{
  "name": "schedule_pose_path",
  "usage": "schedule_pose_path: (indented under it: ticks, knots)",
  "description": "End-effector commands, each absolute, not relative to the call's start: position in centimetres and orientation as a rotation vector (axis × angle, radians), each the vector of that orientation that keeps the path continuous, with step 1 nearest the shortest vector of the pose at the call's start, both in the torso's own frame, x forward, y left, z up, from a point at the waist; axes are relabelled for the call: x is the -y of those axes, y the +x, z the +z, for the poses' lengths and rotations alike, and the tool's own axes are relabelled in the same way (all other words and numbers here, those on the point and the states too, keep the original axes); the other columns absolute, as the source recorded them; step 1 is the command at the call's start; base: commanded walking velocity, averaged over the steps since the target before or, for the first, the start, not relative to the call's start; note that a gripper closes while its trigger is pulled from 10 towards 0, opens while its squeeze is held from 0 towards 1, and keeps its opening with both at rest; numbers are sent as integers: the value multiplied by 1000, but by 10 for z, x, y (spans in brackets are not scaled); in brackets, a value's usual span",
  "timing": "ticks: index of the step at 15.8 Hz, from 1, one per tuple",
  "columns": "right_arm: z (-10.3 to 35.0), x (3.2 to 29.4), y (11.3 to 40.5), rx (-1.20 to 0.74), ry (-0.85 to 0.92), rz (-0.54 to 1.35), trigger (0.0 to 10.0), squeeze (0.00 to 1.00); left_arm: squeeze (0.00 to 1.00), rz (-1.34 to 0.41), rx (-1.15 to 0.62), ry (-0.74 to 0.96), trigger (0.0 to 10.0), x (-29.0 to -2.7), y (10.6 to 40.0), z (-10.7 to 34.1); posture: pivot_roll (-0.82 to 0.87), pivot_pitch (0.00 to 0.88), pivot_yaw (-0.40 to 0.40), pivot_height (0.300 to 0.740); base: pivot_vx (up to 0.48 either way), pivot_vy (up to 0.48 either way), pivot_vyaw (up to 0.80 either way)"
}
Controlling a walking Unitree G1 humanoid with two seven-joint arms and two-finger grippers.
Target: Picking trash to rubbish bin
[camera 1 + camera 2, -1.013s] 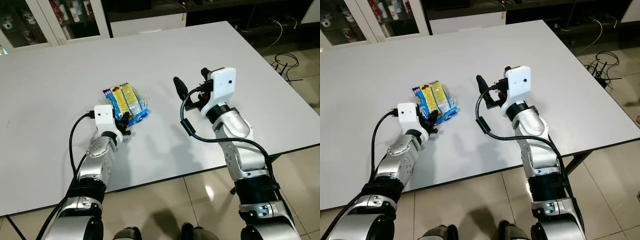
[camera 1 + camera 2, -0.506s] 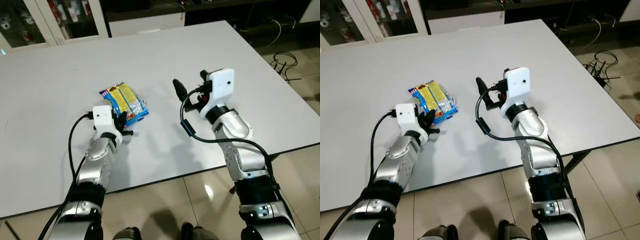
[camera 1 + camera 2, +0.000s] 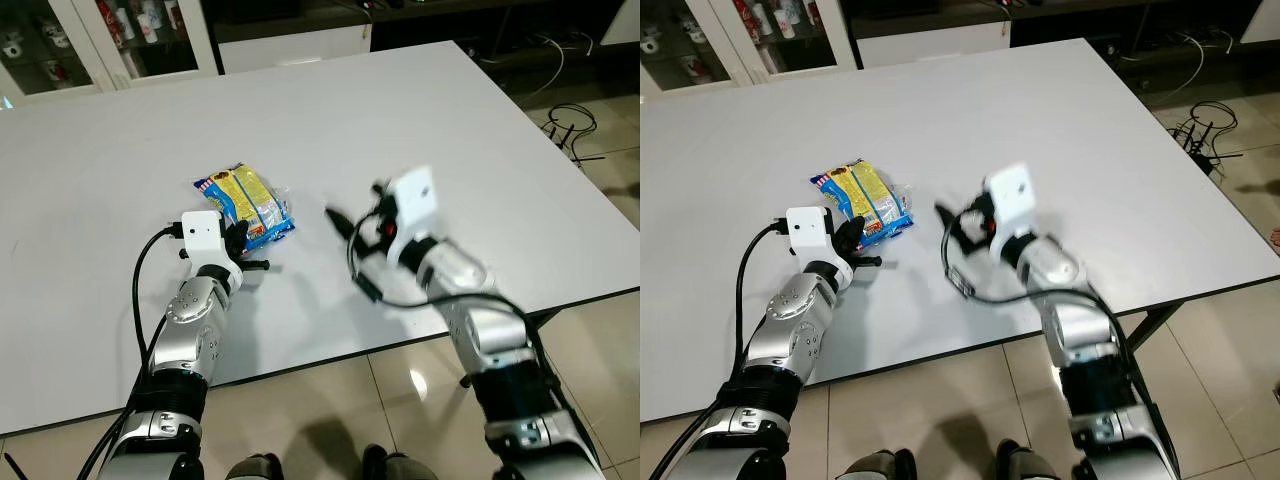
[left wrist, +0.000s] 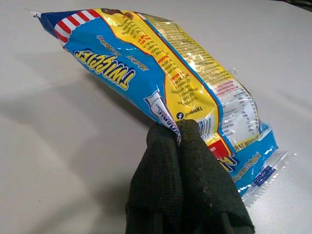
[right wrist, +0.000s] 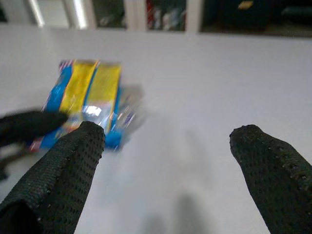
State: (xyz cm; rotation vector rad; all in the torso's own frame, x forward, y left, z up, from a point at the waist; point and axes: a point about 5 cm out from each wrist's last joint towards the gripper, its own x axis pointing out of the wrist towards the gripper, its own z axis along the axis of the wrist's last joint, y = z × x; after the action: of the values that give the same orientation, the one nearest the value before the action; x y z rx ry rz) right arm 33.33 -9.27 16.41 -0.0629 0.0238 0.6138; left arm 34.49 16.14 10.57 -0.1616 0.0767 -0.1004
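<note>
Pinching only the near seam of the snack packet (image 4: 161, 83) on the white table (image 3: 420, 100), the closed left gripper (image 4: 176, 131) risks slippage on lifting, while the right gripper (image 5: 168, 146) hovers wide open, empty.

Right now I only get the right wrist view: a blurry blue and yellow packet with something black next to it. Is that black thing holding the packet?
Observer: Yes. That is the left gripper, and the left wrist view shows it pinched shut on the edge of the snack packet.
Visitor: Can you read what it is?
Observer: The blue side says "Twiggies" in yellow letters.
Visitor: And where is my camera's arm?
Observer: From the head views, the right gripper is over the white table, to the packet's right and apart from it. That arm looks blurred.
</note>
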Motion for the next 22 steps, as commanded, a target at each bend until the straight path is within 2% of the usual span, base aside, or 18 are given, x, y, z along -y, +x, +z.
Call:
schedule_pose_path:
  ticks: [1, 8, 11, 14, 17, 20, 22]
  knots:
    - [167, 92, 332, -21, -67, 633, 10000, 0, 0, -105, -74, -158, 0, -161, 345, 108, -125, 151, 61, 740, 0, 0, 0]
    - [168, 93, 332, -32, -82, 658, 10000, 0, 0, -115, -28, -126, 0, -164, 343, 121, -113, 144, 59, 740, 0, 0, 0]
    - [167, 91, 334, -30, -80, 679, 10000, 0, 0, -123, 37, -82, 0, -174, 326, 136, -76, 131, 67, 740, 0, 0, 0]
    - [166, 90, 335, -29, -82, 690, 10000, 0, 0, -132, 25, -61, 0, -180, 305, 134, -56, 125, 69, 740, 0, 0, 0]
    - [168, 92, 338, -12, -75, 657, 10000, 0, 0, -57, 15, -42, 0, -189, 284, 138, -32, 122, 67, 740, 0, 0, 0]
    - [169, 95, 342, -2, -88, 622, 10000, 0, 0, -21, 26, -57, 0, -188, 278, 147, -26, 122, 67, 740, 0, 0, 0]
    - [169, 96, 343, -1, -74, 609, 10000, 0, 0, -2, 25, -48, 2235, -186, 277, 151, -25, 122, 69, 740, 0, 0, 0]
